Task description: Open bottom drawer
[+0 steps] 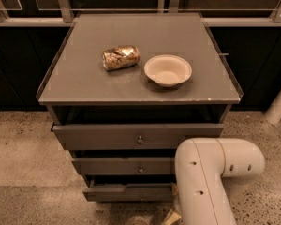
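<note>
The grey cabinet [140,95] has three drawers stacked under its top. The bottom drawer [126,192] is the lowest and narrowest grey front, with a tiny round knob [141,197] at its centre. Its front stands a little out from the cabinet body, with a dark gap above it. My white arm [201,182] comes in from the lower right and covers the drawer's right end. My gripper [171,216] shows only as a small tan part at the bottom edge, just below and to the right of the drawer's knob.
A crushed can [121,57] lies on its side and a white bowl [167,71] stands on the cabinet top. The top drawer [131,136] and middle drawer [122,165] also stand slightly out. Speckled floor surrounds the cabinet. A white post [278,104] stands at right.
</note>
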Robot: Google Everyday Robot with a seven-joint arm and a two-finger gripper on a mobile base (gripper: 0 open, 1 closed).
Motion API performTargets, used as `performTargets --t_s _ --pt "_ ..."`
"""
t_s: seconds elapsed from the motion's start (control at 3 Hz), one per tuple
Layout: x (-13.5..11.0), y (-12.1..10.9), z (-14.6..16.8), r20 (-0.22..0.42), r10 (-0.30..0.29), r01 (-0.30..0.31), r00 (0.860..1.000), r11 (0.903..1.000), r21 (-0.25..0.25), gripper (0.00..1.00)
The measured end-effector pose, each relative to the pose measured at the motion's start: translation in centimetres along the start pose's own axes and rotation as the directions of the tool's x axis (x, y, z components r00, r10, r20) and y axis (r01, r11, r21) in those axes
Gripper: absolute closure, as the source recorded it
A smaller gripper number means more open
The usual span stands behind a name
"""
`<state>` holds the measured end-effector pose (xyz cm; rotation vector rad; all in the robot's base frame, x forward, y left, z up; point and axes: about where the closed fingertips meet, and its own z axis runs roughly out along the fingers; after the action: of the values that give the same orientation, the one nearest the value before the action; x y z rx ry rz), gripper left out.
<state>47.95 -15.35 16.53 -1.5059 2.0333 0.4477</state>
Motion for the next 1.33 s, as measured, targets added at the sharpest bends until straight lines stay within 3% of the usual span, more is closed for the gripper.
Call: performTargets --t_s 0.33,0.67,1.0,1.33 --pt "-0.2 -0.8 -1.0 -0.001 0.005 -0.005 1.0 0.9985 0.054 0.0" --pt "-0.2 -1.5 -1.2 -0.005 -0.026 0.026 1.0 0.9963 0.082 0.0" --pt "-0.2 -1.4 -1.2 -0.005 -0.028 0.028 1.0 0.9963 0.081 0.0" --pt "-0.2 -1.2 2.0 -0.034 -0.049 0.05 0.998 0.9984 0.026 0.0"
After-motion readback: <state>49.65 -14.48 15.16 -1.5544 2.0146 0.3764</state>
